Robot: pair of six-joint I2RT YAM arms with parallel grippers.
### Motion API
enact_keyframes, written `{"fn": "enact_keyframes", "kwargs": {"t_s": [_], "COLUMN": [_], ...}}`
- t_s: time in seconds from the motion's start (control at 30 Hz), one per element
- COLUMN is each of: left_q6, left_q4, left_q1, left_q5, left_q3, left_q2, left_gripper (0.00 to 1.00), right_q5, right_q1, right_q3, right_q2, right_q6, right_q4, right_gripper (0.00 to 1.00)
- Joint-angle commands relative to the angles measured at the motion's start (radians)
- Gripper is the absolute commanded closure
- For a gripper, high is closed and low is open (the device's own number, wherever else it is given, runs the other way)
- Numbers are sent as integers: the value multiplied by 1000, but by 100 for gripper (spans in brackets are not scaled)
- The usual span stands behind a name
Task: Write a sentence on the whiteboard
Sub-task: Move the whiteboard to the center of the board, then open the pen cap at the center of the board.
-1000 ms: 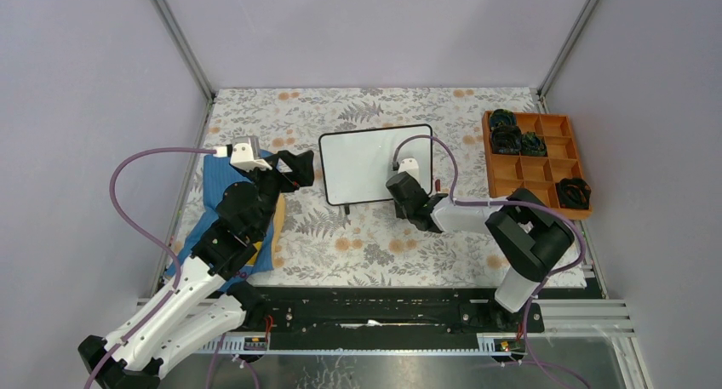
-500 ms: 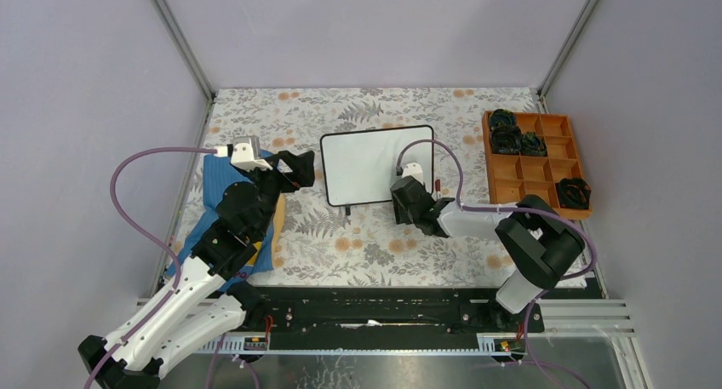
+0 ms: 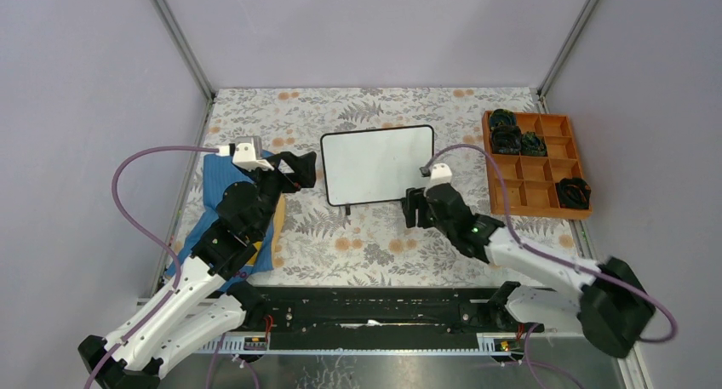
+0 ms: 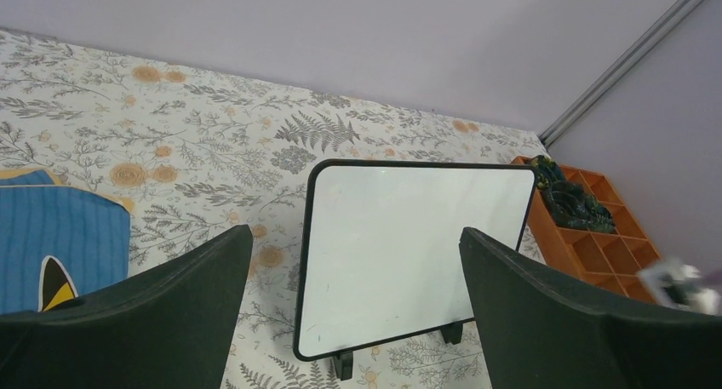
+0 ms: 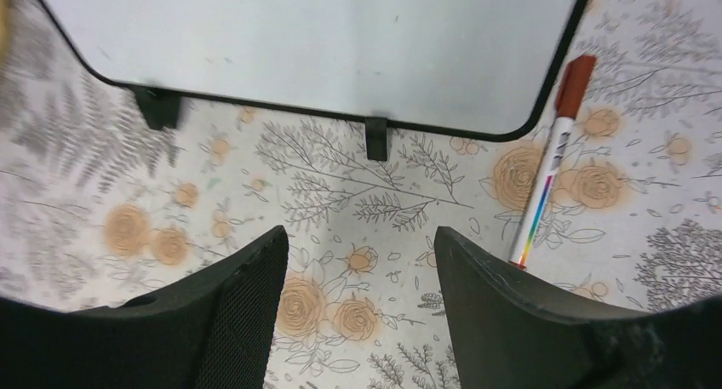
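The right gripper (image 5: 356,266) had lifted and its jaws had spread, empty, leaving the marker (image 5: 549,163) capped on the table (image 5: 358,197), just beside the whiteboard (image 5: 323,40) at its lower right corner; judging by that, the pen had been let go. The board stood mid-table, the left gripper (image 4: 356,270) hovering off its left edge, jaws wide, holding nothing. No sentence could be made out, only faint specks on a seemingly blank face

I see a red-capped white marker (image 5: 549,163) lying on the flowery surface (image 3: 340,244), an orange wooden box tray (image 3: 532,193), a blue cloth (image 4: 60,236).
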Motion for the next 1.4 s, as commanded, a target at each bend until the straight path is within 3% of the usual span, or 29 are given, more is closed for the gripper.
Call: {"fn": "enact_keyframes", "kwargs": {"t_s": [0.0, 0.2, 0.4, 0.57, 0.87, 1.13, 1.37], "left_q6": [25, 28, 21, -17, 10, 19, 20], "left_q4": [39, 57, 77, 93, 110, 98, 94], "left_q1": [-6, -6, -5, -5, -6, -6, -6], "left_q5": [20, 24, -8, 32, 86, 99, 109], "left_q3": [9, 4, -6, -4, -29, -18, -17], "left_q2": [-1, 1, 4, 36, -16, -2, -3], "left_gripper": [1, 1, 1, 1, 1, 1, 1], "right_q5": [24, 209, 149, 30, 36, -19, -69], "right_q1": [4, 2, -103, -212, -242, -322, -329], "right_q3": [-64, -89, -35, -39, 25, 50, 72], "right_q2": [-223, -313, -193, -167, -17, 90, 170], "right_q6": [44, 225, 305, 274, 135, 134, 128], "right_q4": [-30, -111, -216, -228, -179, -117, -76], "right_gripper": [29, 23, 22, 26, 39, 52, 54]}}
